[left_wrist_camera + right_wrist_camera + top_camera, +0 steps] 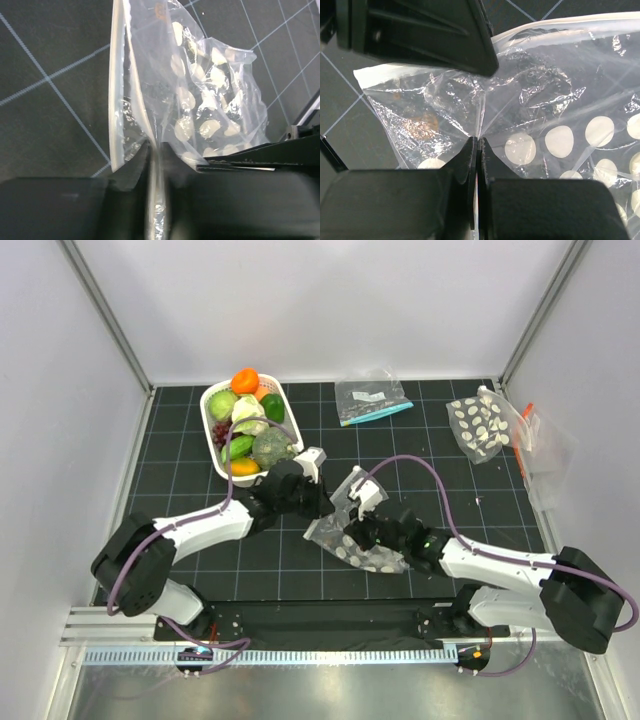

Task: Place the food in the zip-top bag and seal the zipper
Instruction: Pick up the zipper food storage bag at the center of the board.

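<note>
The zip-top bag [365, 545], clear with white ovals, lies at the table's middle, pinched by both grippers. My left gripper [322, 498] is shut on the bag's film near its rim; in the left wrist view [156, 150] the film runs between the jaws, and the zipper [116, 100] stands just left of them. My right gripper [352, 532] is shut on the bag's clear wall [477, 141], below the zipper [570, 22]. The food [252, 430] lies in the white basket [214, 445] at the back left: an orange piece, cauliflower, green pieces, a dark green melon. The bag looks empty.
A small clear bag with a teal strip [372, 400] lies at the back centre. A dotted bag and a clear bag with an orange-red strip [485, 425] lie at the back right. White walls with metal posts close in the black gridded mat [180, 470].
</note>
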{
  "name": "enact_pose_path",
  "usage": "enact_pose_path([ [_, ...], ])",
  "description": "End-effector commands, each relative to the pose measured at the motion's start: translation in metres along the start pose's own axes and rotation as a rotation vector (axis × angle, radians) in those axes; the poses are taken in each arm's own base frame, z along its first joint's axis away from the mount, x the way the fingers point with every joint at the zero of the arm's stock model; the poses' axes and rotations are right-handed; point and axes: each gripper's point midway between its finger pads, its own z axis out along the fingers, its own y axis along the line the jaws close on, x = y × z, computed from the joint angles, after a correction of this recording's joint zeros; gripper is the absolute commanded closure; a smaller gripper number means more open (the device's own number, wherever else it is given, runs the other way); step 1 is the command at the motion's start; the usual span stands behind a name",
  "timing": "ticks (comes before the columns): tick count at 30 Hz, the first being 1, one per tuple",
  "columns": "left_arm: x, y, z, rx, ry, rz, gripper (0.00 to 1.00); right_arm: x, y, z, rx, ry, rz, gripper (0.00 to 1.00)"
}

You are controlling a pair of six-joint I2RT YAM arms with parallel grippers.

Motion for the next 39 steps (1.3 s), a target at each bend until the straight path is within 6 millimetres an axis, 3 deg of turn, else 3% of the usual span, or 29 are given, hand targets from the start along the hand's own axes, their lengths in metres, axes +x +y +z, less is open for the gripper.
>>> enact_pose_path([
  [1,-0.021,-0.01,-0.002,0.017,-0.054,0.025,0.89,-0.024,0.004,-0.005,-0.009,-0.1,-0.006,0.94],
  [3,-0.021,-0.007,-0.003,0.003,-0.056,0.024,1.0,-0.026,0.002,-0.006,0.0,-0.112,-0.004,0.87],
  [4,-0.022,-0.007,-0.003,-0.002,-0.061,0.025,1.0,-0.027,-0.002,-0.006,0.023,-0.118,0.002,0.76],
  [8,-0.025,-0.009,-0.008,0.003,-0.08,0.03,1.0,-0.037,-0.017,-0.016,0.112,-0.181,0.061,0.61],
  [11,-0.03,-0.012,-0.017,0.01,-0.107,0.055,1.0,-0.051,-0.035,-0.031,0.252,-0.179,0.189,0.59],
  [14,-0.042,-0.019,-0.036,0.006,-0.183,0.098,1.0,-0.071,-0.039,-0.055,0.313,-0.199,0.338,0.59],
  [17,-0.053,-0.03,-0.054,-0.006,-0.269,0.144,1.0,-0.097,-0.032,-0.07,0.299,-0.234,0.438,0.39],
  [19,-0.062,-0.039,-0.066,-0.008,-0.319,0.16,1.0,-0.105,-0.024,-0.069,0.277,-0.194,0.46,0.27],
  [20,-0.066,-0.041,-0.07,-0.017,-0.339,0.158,1.0,-0.121,-0.019,-0.076,0.273,-0.187,0.468,0.26],
  [25,-0.09,-0.067,-0.094,-0.045,-0.411,0.195,1.0,-0.161,-0.004,-0.08,0.225,-0.197,0.489,0.25],
  [26,-0.095,-0.065,-0.097,-0.081,-0.424,0.2,1.0,-0.178,0.0,-0.086,0.205,-0.229,0.502,0.25],
  [29,-0.1,-0.072,-0.101,-0.096,-0.416,0.223,1.0,-0.197,0.003,-0.087,0.203,-0.238,0.525,0.24],
  [36,-0.106,-0.084,-0.109,-0.122,-0.452,0.252,0.99,-0.196,-0.006,-0.067,0.306,-0.174,0.565,0.27],
  [39,-0.104,-0.086,-0.107,-0.127,-0.449,0.264,1.0,-0.195,-0.011,-0.06,0.346,-0.171,0.579,0.35],
])
